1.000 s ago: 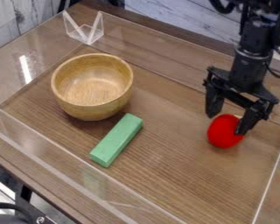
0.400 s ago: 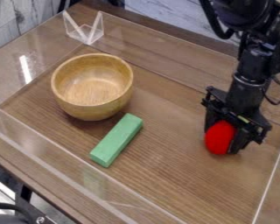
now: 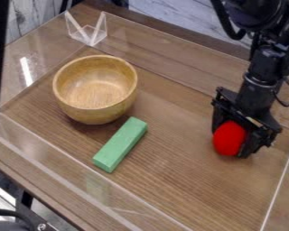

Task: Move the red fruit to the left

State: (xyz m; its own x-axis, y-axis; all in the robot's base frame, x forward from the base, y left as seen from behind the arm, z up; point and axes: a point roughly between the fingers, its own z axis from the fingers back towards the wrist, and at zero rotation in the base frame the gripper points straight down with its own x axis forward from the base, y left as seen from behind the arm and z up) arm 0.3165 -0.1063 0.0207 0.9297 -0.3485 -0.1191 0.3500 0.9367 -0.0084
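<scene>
Gripper (image 3: 237, 135) pointed straight down at the right side of the desk (image 3: 183, 180), its jaws closed with the red fruit (image 3: 230, 137) clamped between them. The fruit rested on the desk directly under the gripper. The wooden bowl (image 3: 97, 87) and green block (image 3: 120, 143) lay well apart to the left, where the fruit would probably have to travel.

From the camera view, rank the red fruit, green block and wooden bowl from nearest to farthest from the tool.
1. Red fruit: right side of the table, gripped between the fingers of the tool.
2. Green block: middle of the table, left of the tool.
3. Wooden bowl: far left, beyond the block.
</scene>
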